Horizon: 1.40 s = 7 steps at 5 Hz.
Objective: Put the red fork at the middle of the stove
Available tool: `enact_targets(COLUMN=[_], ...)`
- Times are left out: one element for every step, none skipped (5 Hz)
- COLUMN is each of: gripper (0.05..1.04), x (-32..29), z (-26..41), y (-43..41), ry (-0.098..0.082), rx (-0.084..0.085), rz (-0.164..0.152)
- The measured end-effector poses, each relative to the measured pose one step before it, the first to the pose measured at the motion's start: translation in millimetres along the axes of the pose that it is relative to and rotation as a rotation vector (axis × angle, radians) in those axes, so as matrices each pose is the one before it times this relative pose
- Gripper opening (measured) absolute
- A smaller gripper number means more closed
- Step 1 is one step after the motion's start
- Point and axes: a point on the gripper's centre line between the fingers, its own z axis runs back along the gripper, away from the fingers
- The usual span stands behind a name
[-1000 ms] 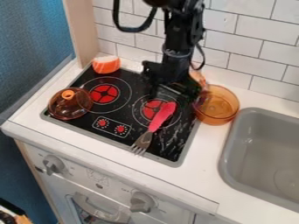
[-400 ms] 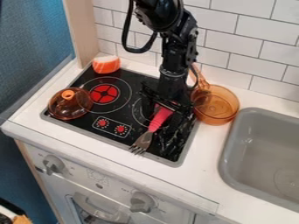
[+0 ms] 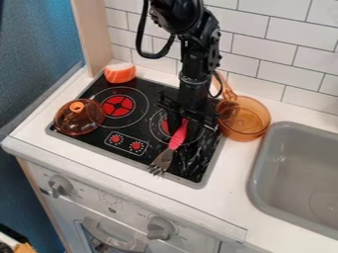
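Note:
The black gripper (image 3: 184, 125) hangs low over the stove's right burner, around the handle end of the red fork (image 3: 177, 141). The fork lies slantwise on the right part of the black stove top (image 3: 144, 129). Its red handle points up toward the arm, and its grey tines lie at the stove's front edge. The gripper hides part of the handle end and much of the burner. Whether it holds the handle cannot be made out.
An orange transparent pot (image 3: 244, 118) stands beside the stove's right edge, close to the gripper. On the stove's left is an orange transparent lid (image 3: 78, 117); an orange-and-white toy (image 3: 119, 73) sits at the back left corner. The grey sink (image 3: 297, 175) lies to the right.
The gripper has stayed down over the fork's handle and shifted slightly left since the last earlier frame. The handle end has swung a little left, while the tines have barely moved.

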Motion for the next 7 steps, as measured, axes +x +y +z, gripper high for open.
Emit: enact_targets(gripper=[0.379, 0.379, 0.379, 0.379, 0.379, 0.379, 0.379], x=[-1.23, -2.14, -6.33, -1.32, 6.21, 9.50, 10.83], z=[-0.20, 1.71, 12.70, 28.49, 22.31, 10.57, -3.11], y=[-2.73, -1.57, -2.81, 16.93, 21.64, 14.36, 16.19], ry=[-0.0061, -0.0031, 0.0130, -0.0229, -0.0465, -0.0056, -0.0362], rx=[-0.0196, -0.0096, -0.0276, -0.0721, -0.0219, -0.1011, -0.0172], rz=[0.0026, 0.0092, 0.0780, 0.2049, 0.2530, 0.2528, 0.2526])
